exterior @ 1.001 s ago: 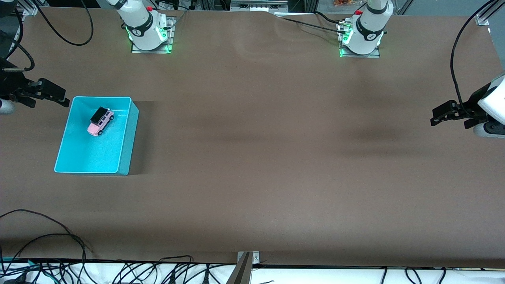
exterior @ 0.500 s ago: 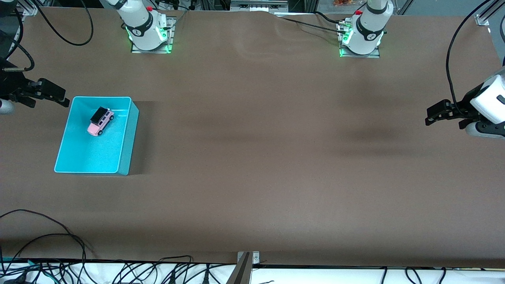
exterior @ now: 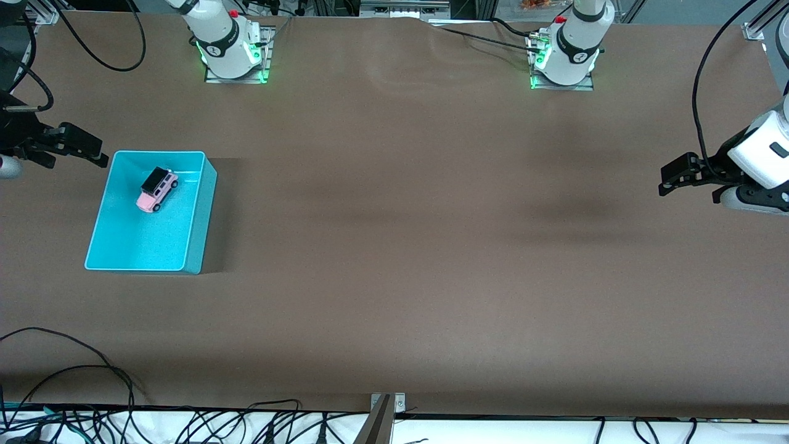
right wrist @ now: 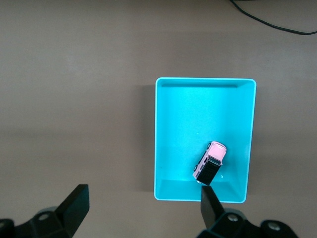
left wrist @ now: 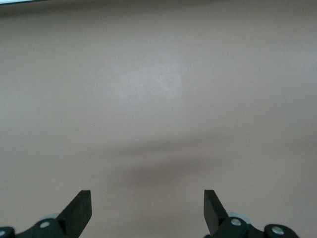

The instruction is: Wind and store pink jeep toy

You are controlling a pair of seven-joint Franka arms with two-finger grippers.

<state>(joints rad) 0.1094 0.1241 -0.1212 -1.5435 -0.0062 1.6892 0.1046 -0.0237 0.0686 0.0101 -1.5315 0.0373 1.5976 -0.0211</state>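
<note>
The pink jeep toy (exterior: 157, 190) with its black roof lies inside the turquoise bin (exterior: 197, 203), in the part of the bin farther from the front camera. It also shows in the right wrist view (right wrist: 210, 162), inside the bin (right wrist: 163, 129). My right gripper (exterior: 98, 155) is open and empty, up in the air beside the bin's corner at the right arm's end of the table; its fingertips (right wrist: 79, 198) frame bare table and part of the bin. My left gripper (exterior: 669, 179) is open and empty over bare table at the left arm's end; its fingertips (left wrist: 81, 203) show only the brown surface.
The brown table (exterior: 394, 246) stretches between the two arms. Black cables (exterior: 74, 376) lie along the table's edge nearest the front camera. The arm bases (exterior: 231, 49) stand along the edge farthest from that camera.
My left gripper has drifted a little toward the middle of the table. The right gripper, the bin and the jeep have not moved.
</note>
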